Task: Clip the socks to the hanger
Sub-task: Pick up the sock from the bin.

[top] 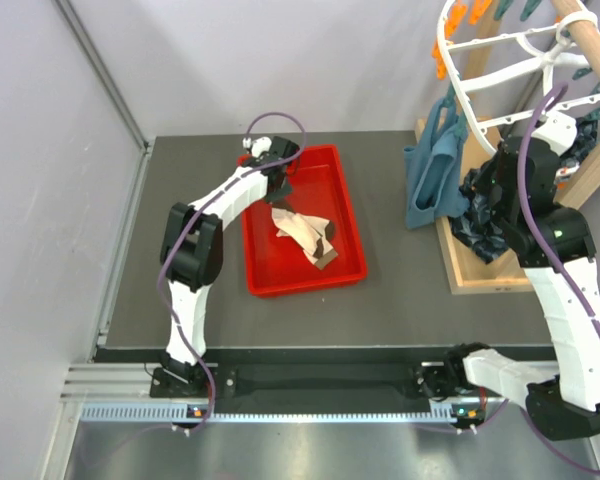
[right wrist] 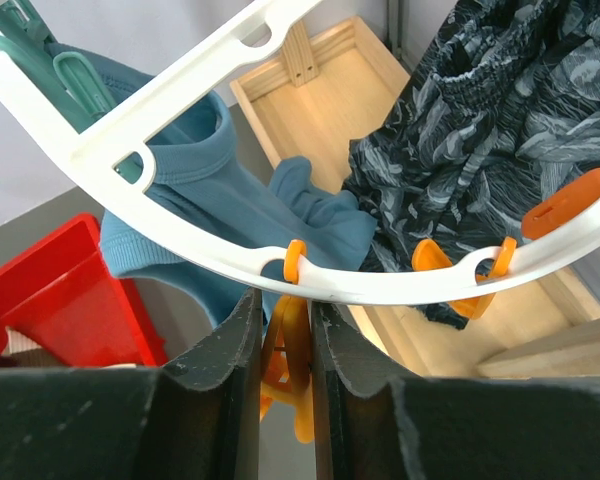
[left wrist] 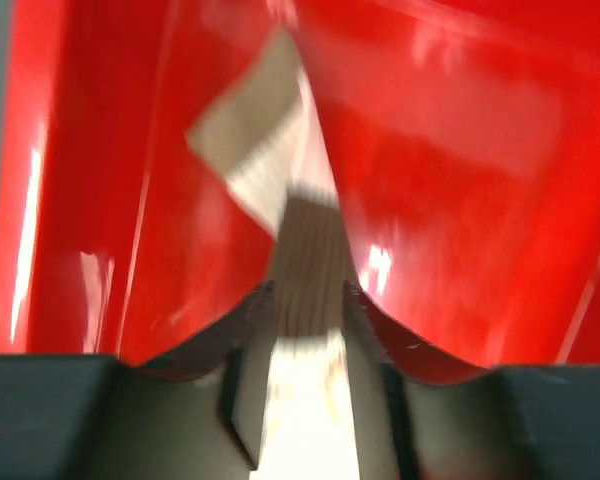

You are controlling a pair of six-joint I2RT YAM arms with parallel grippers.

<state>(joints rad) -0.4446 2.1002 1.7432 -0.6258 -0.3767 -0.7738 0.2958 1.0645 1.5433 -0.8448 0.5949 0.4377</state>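
sock (left wrist: 305,265) motion-blurred, hanger (right wrist: 380,289) cropped at both sides

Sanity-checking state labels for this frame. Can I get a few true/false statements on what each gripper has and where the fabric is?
1. The right gripper has an orange peg of the hanger between its fingers. True.
2. The red tray is empty. False: socks lie in it.
3. The left gripper is shut on a sock over the tray. True, though that view is blurred.
4. The teal cloth lies in the tray. False: it hangs from the hanger, to the right of the tray.
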